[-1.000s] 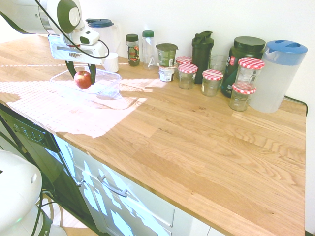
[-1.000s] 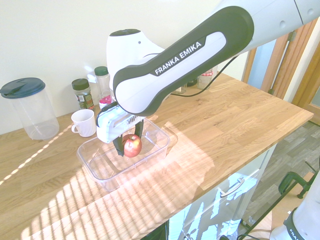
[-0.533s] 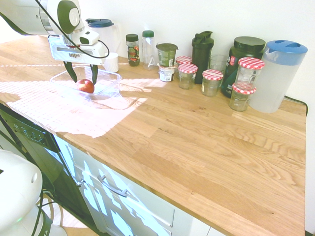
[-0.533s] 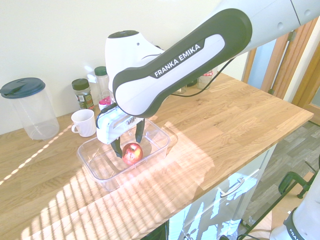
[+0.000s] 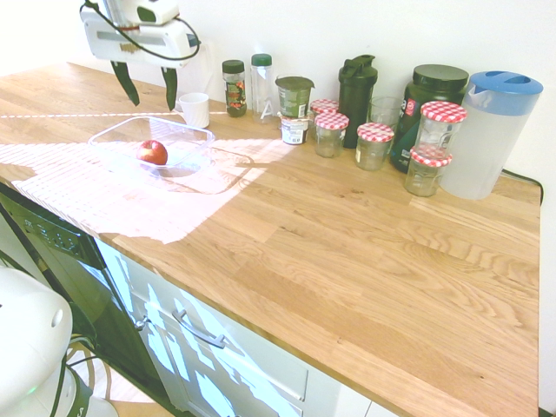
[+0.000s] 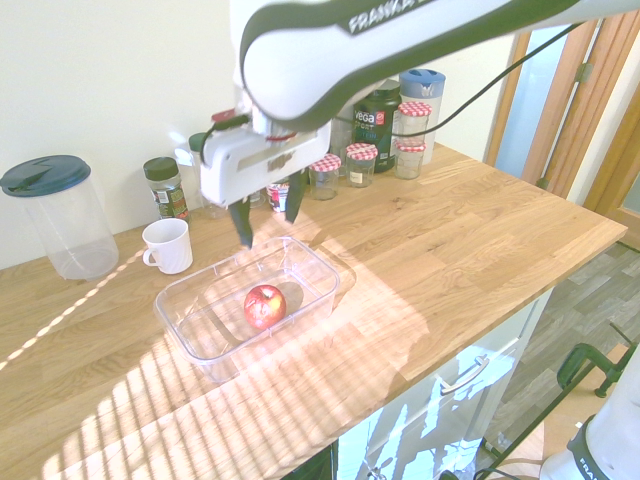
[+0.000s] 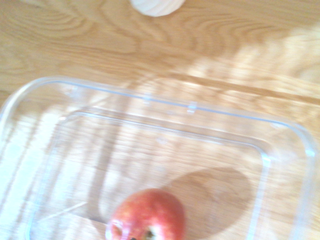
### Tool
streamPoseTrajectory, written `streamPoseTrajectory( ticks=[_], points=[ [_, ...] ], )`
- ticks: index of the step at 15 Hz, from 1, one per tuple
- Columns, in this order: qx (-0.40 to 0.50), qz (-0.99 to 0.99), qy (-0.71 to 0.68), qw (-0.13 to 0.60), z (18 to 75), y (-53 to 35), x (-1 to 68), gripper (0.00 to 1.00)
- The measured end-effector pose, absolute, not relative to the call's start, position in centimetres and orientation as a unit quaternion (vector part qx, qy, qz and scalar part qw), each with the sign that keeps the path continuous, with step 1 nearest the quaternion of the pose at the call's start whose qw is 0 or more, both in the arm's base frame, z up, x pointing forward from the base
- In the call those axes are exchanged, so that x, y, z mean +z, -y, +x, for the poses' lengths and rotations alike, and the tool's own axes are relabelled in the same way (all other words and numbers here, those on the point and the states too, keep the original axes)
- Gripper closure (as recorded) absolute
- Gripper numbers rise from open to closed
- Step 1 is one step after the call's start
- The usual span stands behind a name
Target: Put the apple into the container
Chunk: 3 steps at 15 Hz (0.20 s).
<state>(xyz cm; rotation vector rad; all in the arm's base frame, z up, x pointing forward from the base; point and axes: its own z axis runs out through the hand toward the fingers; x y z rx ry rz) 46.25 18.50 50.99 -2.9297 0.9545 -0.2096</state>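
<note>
With my fingers point(image 6: 268, 226) spread and holding nothing above the apple point(image 6: 265, 307) in the tub point(image 6: 184, 348), I should lift straight up, clearing the rim.

wooden countertop point(image 5: 313, 252) with sunlight across part of it, clear rectangular container point(image 6: 212, 352) lying on it, white mug point(image 6: 168, 246) near the container, lidded clear pitcher point(image 6: 75, 225), row of jars with red-checked lids point(image 5: 373, 148), dark shaker bottle point(image 5: 354, 102), blue-lidded pitcher point(image 5: 491, 135)
</note>
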Motion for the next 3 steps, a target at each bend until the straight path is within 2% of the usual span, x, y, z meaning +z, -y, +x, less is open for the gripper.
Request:
streamPoseTrajectory(
  ticks=[3],
  points=[
    [-0.051,-0.919,-0.39,0.014,47.3,-9.1,49.4,0.0]
  ],
)
